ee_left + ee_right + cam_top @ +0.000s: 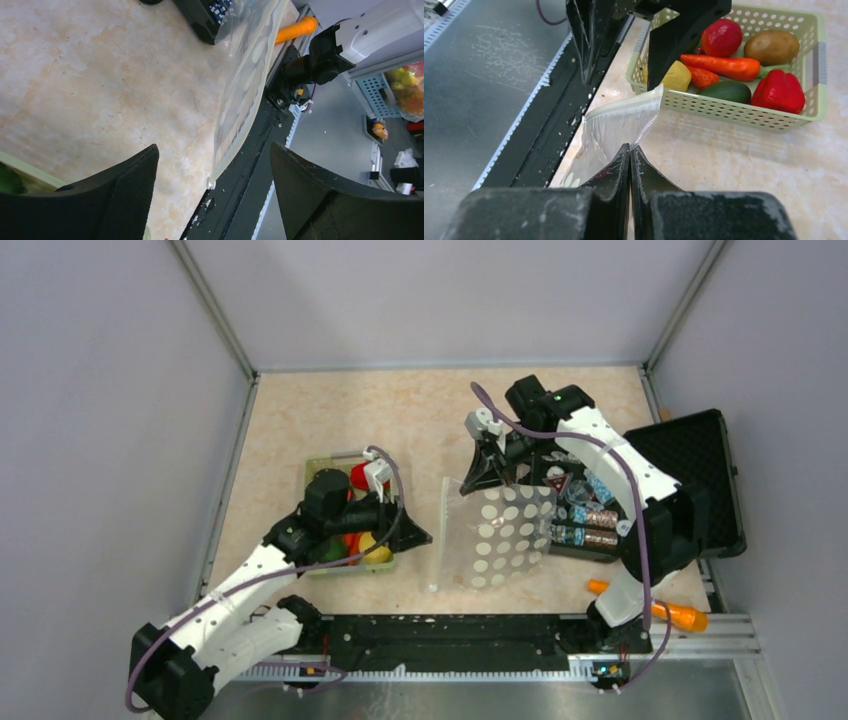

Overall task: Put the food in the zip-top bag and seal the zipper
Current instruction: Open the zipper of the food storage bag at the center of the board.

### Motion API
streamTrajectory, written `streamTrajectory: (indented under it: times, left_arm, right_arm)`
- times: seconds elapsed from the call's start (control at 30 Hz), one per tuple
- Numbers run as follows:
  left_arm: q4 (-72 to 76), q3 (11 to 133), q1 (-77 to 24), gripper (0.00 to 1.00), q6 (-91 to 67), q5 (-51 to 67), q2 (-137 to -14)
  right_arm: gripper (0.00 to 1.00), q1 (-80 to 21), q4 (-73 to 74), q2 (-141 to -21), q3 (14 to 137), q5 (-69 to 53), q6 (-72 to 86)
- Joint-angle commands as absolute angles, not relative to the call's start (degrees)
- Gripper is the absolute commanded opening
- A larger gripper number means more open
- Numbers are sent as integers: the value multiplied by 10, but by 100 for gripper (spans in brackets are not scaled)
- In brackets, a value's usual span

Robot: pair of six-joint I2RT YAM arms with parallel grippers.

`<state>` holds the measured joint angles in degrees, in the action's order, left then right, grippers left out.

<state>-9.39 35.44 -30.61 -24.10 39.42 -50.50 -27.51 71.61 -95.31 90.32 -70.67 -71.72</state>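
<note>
One corner of the zip-top bag is pinched in the right gripper, whose fingers are pressed together. The bag slopes down toward the table's front edge, with the zipper along its left side. The left arm reaches high over the green basket. The left gripper is spread wide and empty, just beside the zipper. Only the right wrist view shows the food clearly; it lies in the basket.
</note>
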Motion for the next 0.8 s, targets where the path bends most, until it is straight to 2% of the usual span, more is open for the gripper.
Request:
streamTrajectory:
  times: [0.0,0.17,0.27,0.5,0.77]
  left_arm:
    - [-82,349,-353,80,-211,277,-494]
    - [-57,331,-368,75,-220,226,-487]
    - [-58,335,-383,75,-222,206,-503]
    - [19,321,-405,77,-246,277,-510]
    - [-20,341,-405,81,-224,285,-524]
  right_arm:
    - [0,-269,768,-933,923,-765,-795]
    - [0,-269,783,-933,926,-775,-806]
    - [0,-269,782,-933,928,-783,-804]
    - [0,-269,732,-932,922,-777,-743]
    - [0,-269,662,-924,904,-777,-663]
